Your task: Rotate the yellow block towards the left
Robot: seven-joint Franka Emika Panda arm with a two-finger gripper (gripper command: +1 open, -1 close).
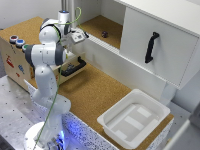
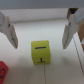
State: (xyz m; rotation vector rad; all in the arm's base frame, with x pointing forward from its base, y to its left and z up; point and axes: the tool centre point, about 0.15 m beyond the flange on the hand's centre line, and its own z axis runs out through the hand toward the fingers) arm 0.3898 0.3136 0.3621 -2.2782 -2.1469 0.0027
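In the wrist view the yellow block [image 2: 40, 51] is a small bright cube with a dark slot mark on its face, resting on a pale surface. My gripper [image 2: 40, 34] is open, with one finger [image 2: 11, 32] on each side, spread wider than the block and not touching it. In the exterior view my gripper [image 1: 80, 36] hangs over the wooden box, and the block is hidden behind it.
A small dark purplish object [image 1: 104, 34] lies on the cork shelf. A black drawer handle [image 1: 151, 47] is on the white cabinet door. A white tray [image 1: 134, 117] sits on the cork table. A wooden box [image 1: 15, 55] stands behind the arm. A red thing [image 2: 2, 72] lies near the block.
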